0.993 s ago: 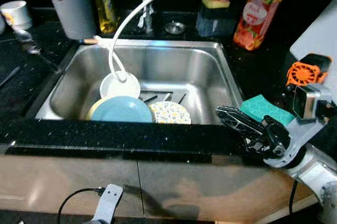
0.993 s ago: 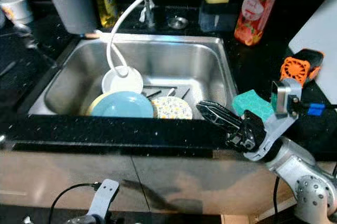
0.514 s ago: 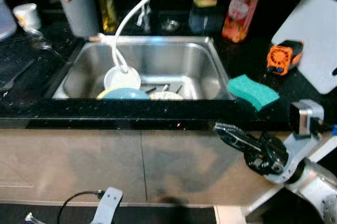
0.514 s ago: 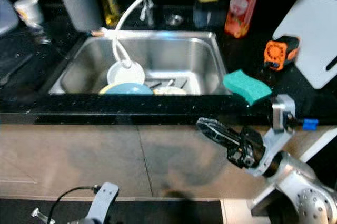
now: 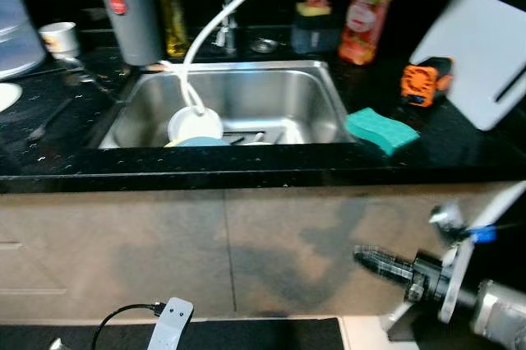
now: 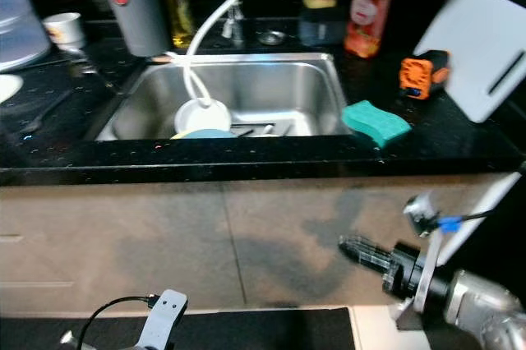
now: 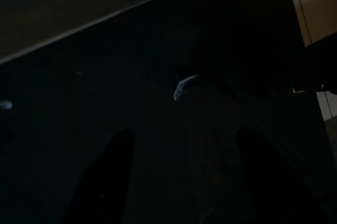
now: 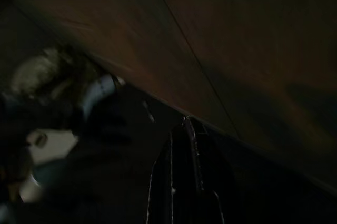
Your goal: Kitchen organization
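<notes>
**Low, at the cabinet front below the sink**

Down at my right side, my right gripper (image 5: 366, 258) hangs low in front of the brown cabinet front (image 5: 246, 251), well beneath the black counter (image 5: 246, 173). Its two black fingers are pressed together, nothing between them; the right wrist view shows them as one narrow dark wedge against the cabinet panel, with a seam line running across it.

Left gripper: the left wrist view is very dark. Two dim finger shapes (image 7: 118, 166) stand apart, with nothing made out between them.

Counter, from left to right:
- white cup (image 5: 60, 37) far left, beside a grey cylindrical container (image 5: 127, 9) with a red dot.
- steel sink (image 5: 316, 91) in the middle. A white hose (image 5: 218, 17) arcs down from the faucet into a white bowl (image 5: 195, 124) in the basin. Just nearer than the bowl, the rim of a blue plate (image 5: 201, 142) and a patterned plate (image 5: 261, 141) peek above the counter edge.
- orange soap bottle (image 5: 364, 9) at the far side, right of the faucet, next to a dark holder (image 5: 312, 29) with a yellow sponge on top.
- teal sponge (image 5: 380, 131) on the counter just right of the sink, near the front edge.
- small orange device (image 5: 426, 80) farther right, touching or just beside a white cutting board (image 5: 477, 54) that lies tilted at the right end.

Floor: a dark mat (image 5: 246, 333) along the cabinet base, with the grey bracket and black cable (image 5: 168, 325) of my left arm in view near left.
</notes>
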Robot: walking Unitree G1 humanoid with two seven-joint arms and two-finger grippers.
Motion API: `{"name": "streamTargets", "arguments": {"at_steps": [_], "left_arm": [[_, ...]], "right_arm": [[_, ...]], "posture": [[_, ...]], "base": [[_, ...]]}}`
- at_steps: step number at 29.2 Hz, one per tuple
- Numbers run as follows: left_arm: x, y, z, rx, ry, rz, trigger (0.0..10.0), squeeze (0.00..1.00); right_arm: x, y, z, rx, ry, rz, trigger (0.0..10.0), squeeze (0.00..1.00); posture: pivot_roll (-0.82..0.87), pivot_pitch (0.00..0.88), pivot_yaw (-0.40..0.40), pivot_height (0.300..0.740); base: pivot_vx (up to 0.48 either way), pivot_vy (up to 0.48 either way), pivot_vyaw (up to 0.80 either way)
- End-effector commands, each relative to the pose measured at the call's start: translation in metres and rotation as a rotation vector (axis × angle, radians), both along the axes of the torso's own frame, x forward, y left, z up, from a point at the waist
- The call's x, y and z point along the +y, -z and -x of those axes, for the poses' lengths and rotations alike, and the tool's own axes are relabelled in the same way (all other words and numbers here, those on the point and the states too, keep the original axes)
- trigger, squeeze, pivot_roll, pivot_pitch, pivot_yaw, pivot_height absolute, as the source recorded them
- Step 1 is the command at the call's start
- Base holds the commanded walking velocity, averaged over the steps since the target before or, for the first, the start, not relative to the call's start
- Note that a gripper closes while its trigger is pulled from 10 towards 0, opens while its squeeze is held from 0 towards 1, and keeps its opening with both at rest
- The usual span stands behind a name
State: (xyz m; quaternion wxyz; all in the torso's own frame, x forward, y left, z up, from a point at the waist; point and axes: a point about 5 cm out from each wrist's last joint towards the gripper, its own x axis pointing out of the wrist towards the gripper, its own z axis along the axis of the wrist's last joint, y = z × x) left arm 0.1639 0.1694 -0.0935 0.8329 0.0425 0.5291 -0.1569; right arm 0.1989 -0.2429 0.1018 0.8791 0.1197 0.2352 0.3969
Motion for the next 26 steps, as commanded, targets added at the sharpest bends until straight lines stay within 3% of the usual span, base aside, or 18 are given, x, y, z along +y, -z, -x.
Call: {"name": "streamTargets", "arguments": {"at_steps": [1,2,5,6,7,9,12,13,16,17,21,26], "left_arm": [[0.001,0.0,-0.001,0.0,0.001,-0.012,10.0,0.0],[0.001,0.0,-0.001,0.0,0.001,-0.012,10.0,0.0],[0.001,-0.001,-0.002,-0.003,-0.002,-0.016,10.0,0.0],[0.001,-0.001,-0.002,-0.003,-0.002,-0.016,10.0,0.0],[0.001,-0.001,-0.002,-0.004,-0.002,-0.017,10.0,0.0],[0.001,-0.001,-0.002,-0.004,-0.002,-0.017,10.0,0.0],[0.0,-0.001,-0.003,-0.006,-0.006,-0.019,10.0,0.0],[0.0,-0.001,-0.003,-0.006,-0.006,-0.019,10.0,0.0],[0.0,-0.001,-0.004,-0.005,-0.01,-0.02,10.0,0.0],[-0.001,-0.001,-0.004,0.0,-0.013,-0.024,10.0,0.0],[-0.001,-0.001,-0.004,0.009,-0.017,-0.026,10.0,0.0],[-0.002,-0.002,-0.006,0.008,0.036,-0.052,10.0,0.0]], "right_arm": [[-0.005,0.023,-0.002,0.058,0.032,0.116,10.0,0.0],[-0.005,0.023,-0.002,0.058,0.032,0.116,10.0,0.0],[-0.02,0.085,-0.007,0.207,0.165,0.446,10.0,0.0],[-0.02,0.085,-0.007,0.207,0.165,0.446,10.0,0.0],[-0.022,0.101,-0.008,0.232,0.184,0.547,10.0,0.0],[-0.022,0.101,-0.008,0.232,0.184,0.547,10.0,0.0],[-0.019,0.129,-0.007,0.288,0.2,0.721,10.0,0.0],[-0.019,0.129,-0.007,0.288,0.2,0.721,10.0,0.0],[-0.011,0.142,-0.003,0.304,0.172,0.792,10.0,0.0],[-0.002,0.153,0.002,0.316,0.144,0.843,10.0,0.0],[0.005,0.16,0.005,0.324,0.143,0.874,10.0,0.0],[0.014,0.179,0.021,0.33,0.123,0.995,10.0,0.0]], "posture": [[-0.03,0.0,0.032,0.74],[-0.03,0.0,0.032,0.74],[-0.03,0.0,0.031,0.74],[-0.03,0.0,0.031,0.74],[-0.03,0.0,0.033,0.74],[-0.03,0.0,0.033,0.74],[-0.03,0.0,0.028,0.74],[-0.03,0.0,0.028,0.74],[-0.03,0.0,0.024,0.74],[-0.03,0.0,0.023,0.74],[-0.02,0.0,0.019,0.74],[-0.01,0.0,0.016,0.74]], "base": [[0.0,0.0,0.0],[0.0,0.0,0.0],[0.0,0.0,0.0],[0.0,0.0,0.0],[0.0,0.0,0.0],[0.0,0.0,0.0],[0.0,0.0,0.0],[0.0,0.0,0.0],[0.0,0.0,0.66],[0.0,0.0,0.67],[0.0,0.0,0.67],[0.0,0.0,0.67]]}}
